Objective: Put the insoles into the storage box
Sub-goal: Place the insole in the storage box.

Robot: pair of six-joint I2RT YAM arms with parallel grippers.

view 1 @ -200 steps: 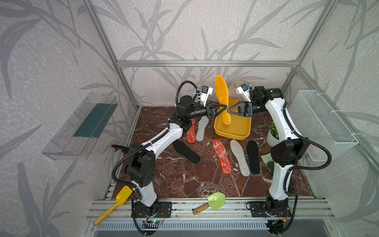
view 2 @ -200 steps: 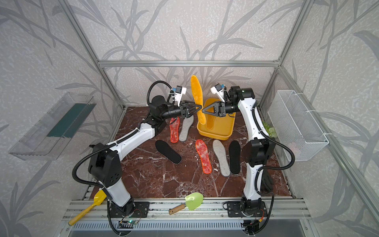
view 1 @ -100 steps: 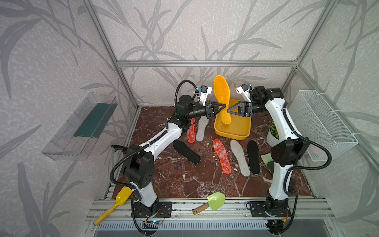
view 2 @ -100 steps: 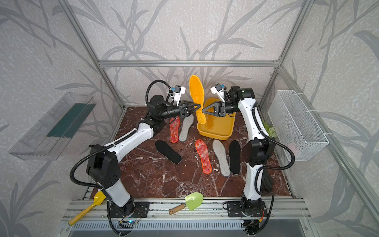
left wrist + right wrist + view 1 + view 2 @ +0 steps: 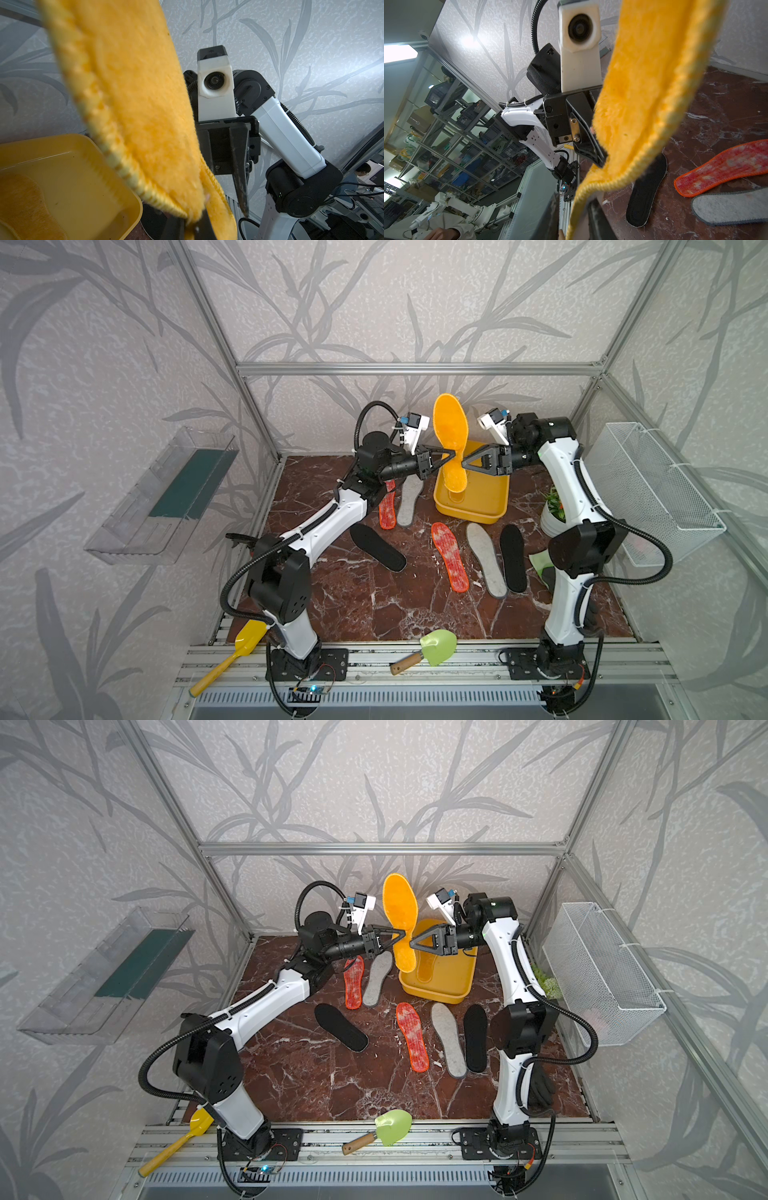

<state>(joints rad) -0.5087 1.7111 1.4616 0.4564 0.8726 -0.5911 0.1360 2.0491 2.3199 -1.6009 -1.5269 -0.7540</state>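
Where the marble tabletop [image 5: 353, 605] spreads beneath the left claw [image 5: 452, 453] and right claw [image 5: 464, 464], six pads lie loose, so the job looks barely begun. Directly under both claws sits the yellow storage box [image 5: 478, 514], holding one yellow insole [image 5: 22, 199]. A second yellow insole [image 5: 451, 427] stands upright above the box, pinched mid-length by the closed left claw. The right claw meets it from the opposite side; it is slightly open, but whether it is letting go cannot be told. Nearer the arm bases than the claws lie red insoles [image 5: 449, 556], grey insoles [image 5: 485, 560] and black insoles [image 5: 512, 558], two each.

upright insole [image 5: 450, 427] over storage box [image 5: 469, 517]; front floor [image 5: 374, 605] open
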